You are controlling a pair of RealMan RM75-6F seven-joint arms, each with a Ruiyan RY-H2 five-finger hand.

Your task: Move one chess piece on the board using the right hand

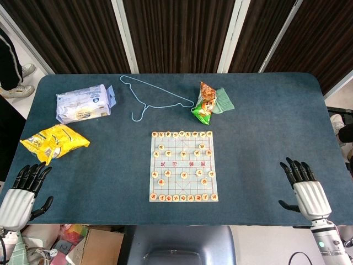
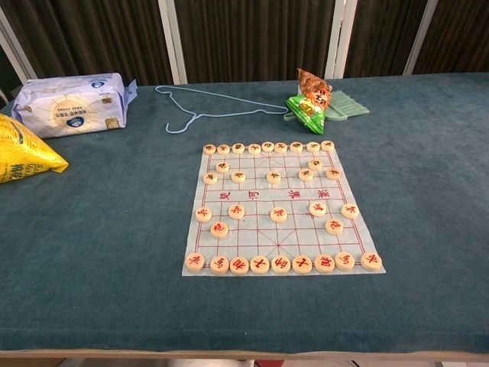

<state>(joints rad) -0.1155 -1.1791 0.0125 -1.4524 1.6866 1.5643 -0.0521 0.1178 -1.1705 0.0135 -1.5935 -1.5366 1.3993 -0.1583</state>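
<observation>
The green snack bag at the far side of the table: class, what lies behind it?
Behind the snack bag lies a green ribbed thing, perhaps a brush; its right part shows, and the bag covers the rest.

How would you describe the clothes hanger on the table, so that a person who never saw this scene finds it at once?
Start at the chess board in the middle of the blue table and look toward the far edge. The hanger lies flat there, between the white wipes pack and the green snack bag. It alone is a thin, light blue wire outline, not a packet.
</observation>
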